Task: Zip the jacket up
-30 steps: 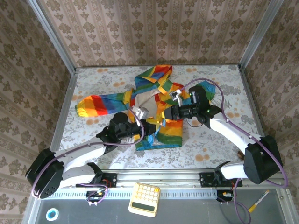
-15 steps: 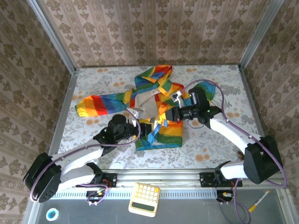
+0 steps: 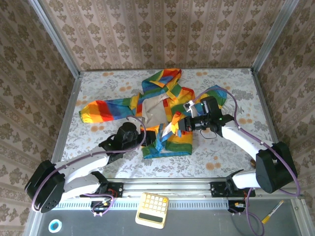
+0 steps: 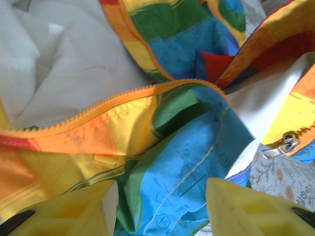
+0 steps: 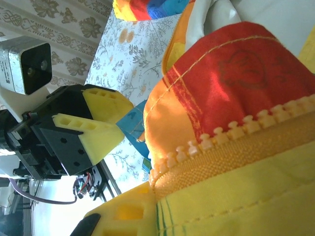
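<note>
1. The small hooded jacket of thin rainbow-striped fabric (image 3: 179,139) lies open on the floral-patterned tabletop (image 3: 231,147). Its beige lining faces up and its lower front sits between the two claws (in the overhead view one sleeve trails far off to the left of the left claw).
2. The left claw (image 3: 158,136) (image 4: 158,184) is spread. Its two yellow plastic fingers (image 4: 64,211) stand well apart, and a fold of blue fabric lies loose between them with neither pad pressing it.
3. Just beyond the left claw's tips, the orange zipper teeth (image 4: 123,101) curve across the cloth. Ahead and to the right of those tips lies the small silver metal zipper pull (image 4: 280,146), clear of both fingers.
4. The right claw (image 3: 177,126) is pressed together on the jacket's front edge. In its wrist view one yellow finger (image 5: 120,214) lies against yellow fabric, directly beside the row of zipper teeth (image 5: 221,132).
5. Facing the right claw and near it is the left claw (image 5: 125,119), its tips parted, with a corner of blue fabric at them.
</note>
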Motion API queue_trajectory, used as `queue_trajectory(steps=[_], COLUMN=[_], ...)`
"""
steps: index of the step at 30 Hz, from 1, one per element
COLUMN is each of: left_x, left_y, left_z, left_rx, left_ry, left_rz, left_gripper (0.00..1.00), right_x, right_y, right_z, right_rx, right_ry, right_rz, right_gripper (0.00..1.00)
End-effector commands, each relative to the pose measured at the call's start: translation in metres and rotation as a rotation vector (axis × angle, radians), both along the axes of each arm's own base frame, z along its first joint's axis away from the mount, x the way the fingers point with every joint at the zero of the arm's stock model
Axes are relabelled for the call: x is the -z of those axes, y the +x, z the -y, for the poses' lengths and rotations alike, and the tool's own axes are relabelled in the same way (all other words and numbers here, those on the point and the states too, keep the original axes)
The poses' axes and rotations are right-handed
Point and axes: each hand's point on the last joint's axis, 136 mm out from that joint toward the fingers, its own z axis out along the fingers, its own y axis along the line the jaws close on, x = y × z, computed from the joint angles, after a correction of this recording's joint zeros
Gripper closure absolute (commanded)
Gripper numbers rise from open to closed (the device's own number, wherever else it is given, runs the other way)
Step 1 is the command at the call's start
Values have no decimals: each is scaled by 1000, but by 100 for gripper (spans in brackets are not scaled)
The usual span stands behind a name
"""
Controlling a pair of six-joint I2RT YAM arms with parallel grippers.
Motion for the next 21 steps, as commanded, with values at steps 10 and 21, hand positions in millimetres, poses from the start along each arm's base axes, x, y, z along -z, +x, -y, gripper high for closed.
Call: queue_trajectory(steps=[10, 21], left_x=[-32, -25], left_y=[18, 18], left_z=[21, 47], left_rx=[13, 102], left_ry=[-21, -65], left_rz=[-132, -205], left_gripper=[51, 56], right_x=[11, 6], right_y=[-5, -7], right_z=[-1, -2], right_rx=[-33, -44], right_ry=[17, 33], right_rz=[-15, -9], right_gripper=[100, 100])
